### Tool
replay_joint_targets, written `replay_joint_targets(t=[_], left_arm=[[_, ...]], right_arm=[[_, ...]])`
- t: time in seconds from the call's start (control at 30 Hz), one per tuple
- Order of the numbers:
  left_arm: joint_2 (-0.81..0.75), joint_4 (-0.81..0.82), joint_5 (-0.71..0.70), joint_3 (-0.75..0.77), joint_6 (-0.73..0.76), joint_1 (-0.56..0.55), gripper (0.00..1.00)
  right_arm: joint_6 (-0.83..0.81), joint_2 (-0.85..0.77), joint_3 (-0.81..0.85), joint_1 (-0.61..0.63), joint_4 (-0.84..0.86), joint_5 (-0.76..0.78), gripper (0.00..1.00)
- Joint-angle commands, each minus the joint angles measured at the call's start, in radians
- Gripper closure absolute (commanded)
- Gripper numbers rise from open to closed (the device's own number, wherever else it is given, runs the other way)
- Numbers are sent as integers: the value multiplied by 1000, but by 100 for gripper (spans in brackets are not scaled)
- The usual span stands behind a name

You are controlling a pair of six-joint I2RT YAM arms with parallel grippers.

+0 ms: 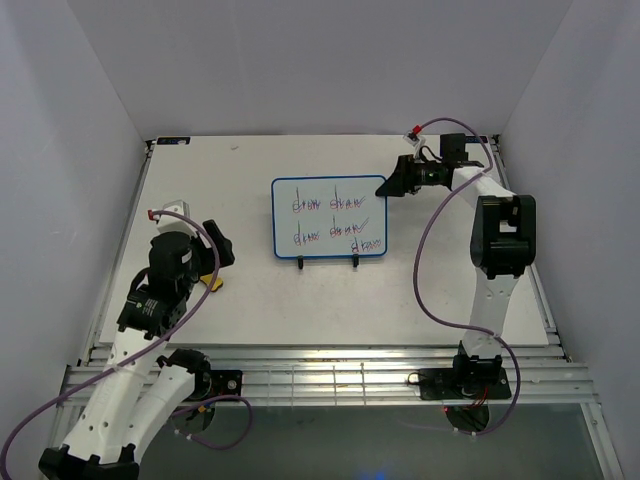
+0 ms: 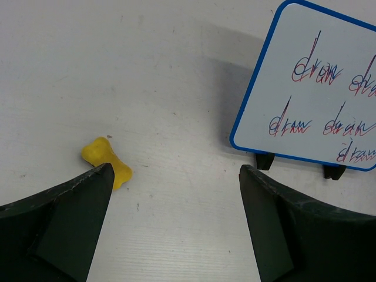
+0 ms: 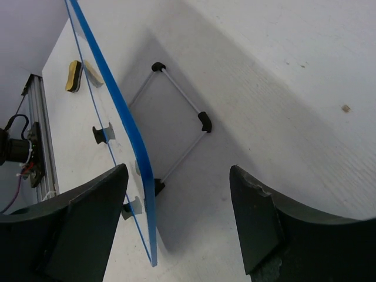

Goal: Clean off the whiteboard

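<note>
The whiteboard stands on two black feet mid-table, blue-framed, with purple and red handwriting. It also shows in the left wrist view. A small yellow eraser lies on the table left of it. My left gripper is open and empty high above the eraser, which pokes out beside the left finger. My right gripper is open at the board's upper right corner. In the right wrist view the board's blue edge stands between the jaws, close to the left finger, untouched.
The board's wire stand spreads out behind it on the table. White walls close in the table on three sides. An aluminium rail runs along the near edge by the arm bases.
</note>
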Motion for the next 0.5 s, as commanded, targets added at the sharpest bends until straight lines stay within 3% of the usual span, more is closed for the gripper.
replay_joint_targets(t=[0.0, 0.47], left_arm=[[9, 22, 23, -11, 14, -6, 2], [-8, 28, 34, -17, 19, -6, 2]], right_arm=[[-24, 19, 80, 19, -17, -95, 25], [-14, 114, 190, 43, -41, -221, 42]])
